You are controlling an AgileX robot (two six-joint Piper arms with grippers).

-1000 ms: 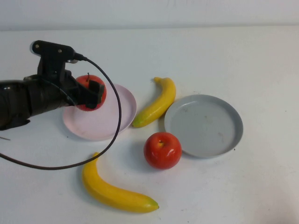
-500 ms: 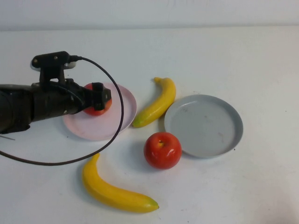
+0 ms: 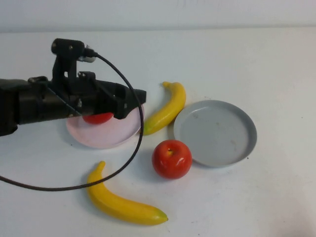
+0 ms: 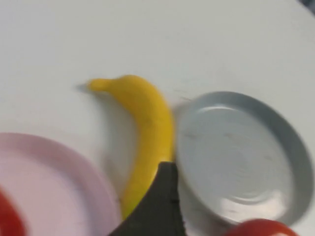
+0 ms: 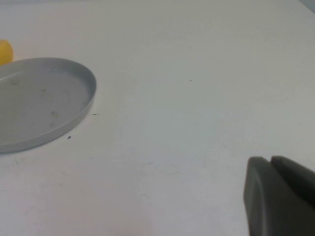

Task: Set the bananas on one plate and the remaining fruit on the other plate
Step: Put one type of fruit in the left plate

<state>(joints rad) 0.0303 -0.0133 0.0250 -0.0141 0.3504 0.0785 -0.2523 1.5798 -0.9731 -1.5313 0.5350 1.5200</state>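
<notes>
One red apple lies on the pale pink plate, mostly hidden under my left arm. My left gripper is open and empty above the plate's right rim, close to the upper banana. One of its fingers shows in the left wrist view, over that banana. The second apple sits on the table left of the empty grey plate. The longer banana lies at the front. My right gripper is shut and empty, hovering over bare table beside the grey plate.
The left arm's black cable loops over the table between the pink plate and the front banana. The white table stretches away at the right and the back.
My left gripper has risen away from the apple on the pink plate. It has moved right, past the plate's rim towards the upper banana.
</notes>
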